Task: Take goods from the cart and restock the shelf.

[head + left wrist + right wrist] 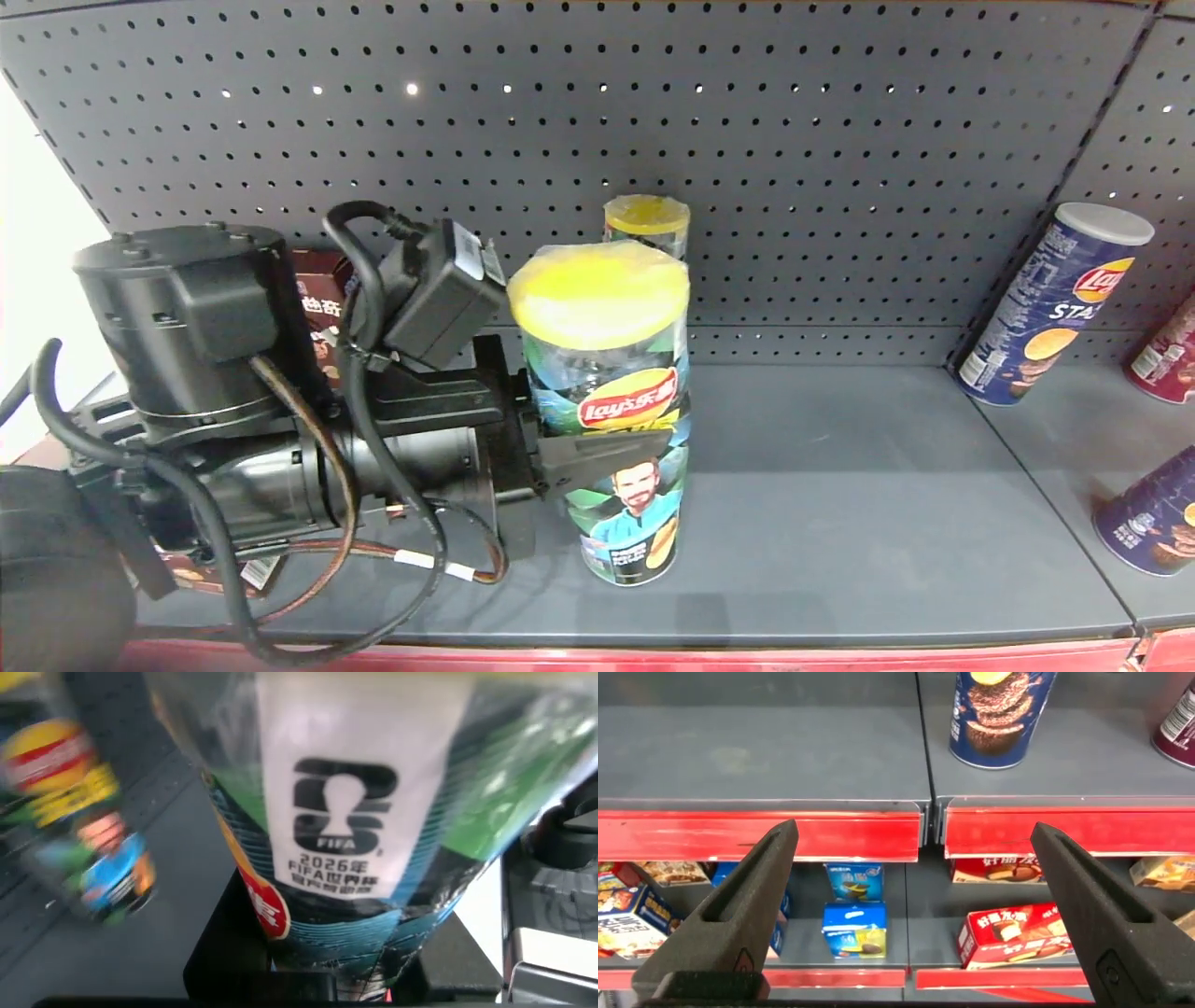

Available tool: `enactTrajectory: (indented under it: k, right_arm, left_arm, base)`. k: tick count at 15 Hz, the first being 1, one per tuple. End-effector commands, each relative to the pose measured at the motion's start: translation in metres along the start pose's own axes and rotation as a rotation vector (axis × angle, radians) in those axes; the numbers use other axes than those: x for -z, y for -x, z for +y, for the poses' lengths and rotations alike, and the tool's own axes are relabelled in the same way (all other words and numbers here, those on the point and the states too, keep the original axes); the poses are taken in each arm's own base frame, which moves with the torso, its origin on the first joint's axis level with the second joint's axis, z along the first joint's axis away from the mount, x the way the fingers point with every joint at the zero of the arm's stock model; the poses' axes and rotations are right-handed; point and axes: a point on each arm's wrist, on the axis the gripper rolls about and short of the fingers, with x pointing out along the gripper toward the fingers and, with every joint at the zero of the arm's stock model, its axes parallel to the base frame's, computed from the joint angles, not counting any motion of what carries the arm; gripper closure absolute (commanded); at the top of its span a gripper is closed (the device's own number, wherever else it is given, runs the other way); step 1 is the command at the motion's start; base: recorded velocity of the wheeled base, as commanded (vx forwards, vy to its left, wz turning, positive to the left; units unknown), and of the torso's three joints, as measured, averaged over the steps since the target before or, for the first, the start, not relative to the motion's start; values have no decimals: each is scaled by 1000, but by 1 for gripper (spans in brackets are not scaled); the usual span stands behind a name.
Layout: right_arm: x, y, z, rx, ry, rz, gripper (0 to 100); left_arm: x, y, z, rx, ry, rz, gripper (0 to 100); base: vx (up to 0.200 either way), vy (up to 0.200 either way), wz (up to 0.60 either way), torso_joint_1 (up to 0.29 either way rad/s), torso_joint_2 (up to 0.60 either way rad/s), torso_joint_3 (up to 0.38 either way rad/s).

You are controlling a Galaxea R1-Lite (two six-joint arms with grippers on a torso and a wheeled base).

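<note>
Left gripper (607, 439) sat level, clamped on the chip can (625, 523). Another can (646, 219) stood just behind it. Right gripper (915, 835) gaped open.

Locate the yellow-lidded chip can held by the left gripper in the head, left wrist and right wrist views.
Head view: yellow-lidded chip can upright at centre, clamped by the left gripper.
Left wrist view: close up, across the upper middle.
Right wrist view: aimed elsewhere, at the red shelf edge and the boxes below it.
Shared landmark: grey shelf board.
</note>
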Motion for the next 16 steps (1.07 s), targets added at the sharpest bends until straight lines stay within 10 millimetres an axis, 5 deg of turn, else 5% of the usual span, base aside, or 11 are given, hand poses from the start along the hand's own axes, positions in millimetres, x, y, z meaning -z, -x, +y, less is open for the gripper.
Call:
enactTrajectory:
  k: [1, 5, 7, 11, 13, 16]
  right_arm:
    - [0, 0, 0, 0, 1, 0, 0]
    - [-2, -1, -1, 55, 9, 15, 0]
    - [-59, 8, -1, 39, -13, -94, 0]
    - [-125, 12, -1, -82, 3, -59, 0]
    - [-171, -9, 2, -193, 14, -38, 0]
    - [-193, -50, 8, -326, 101, 37, 0]
  left_arm:
    - [-7, 37, -7, -64, -19, -28, 100]
    - [-3, 58, -11, -111, -18, -24, 100]
    - [-6, 58, -11, -112, -23, -32, 100]
    - [-4, 61, -8, -132, -19, -27, 100]
    - [-7, 60, -6, -134, -25, -33, 100]
    - [-7, 60, -6, -136, -27, -35, 100]
  base:
    - [0, 0, 0, 0, 0, 0]
    - [0, 0, 0, 0, 0, 0]
    - [0, 0, 0, 0, 0, 0]
    - [0, 0, 0, 0, 0, 0]
    - [0, 0, 0, 0, 0, 0]
    - [0, 0, 0, 0, 0, 0]
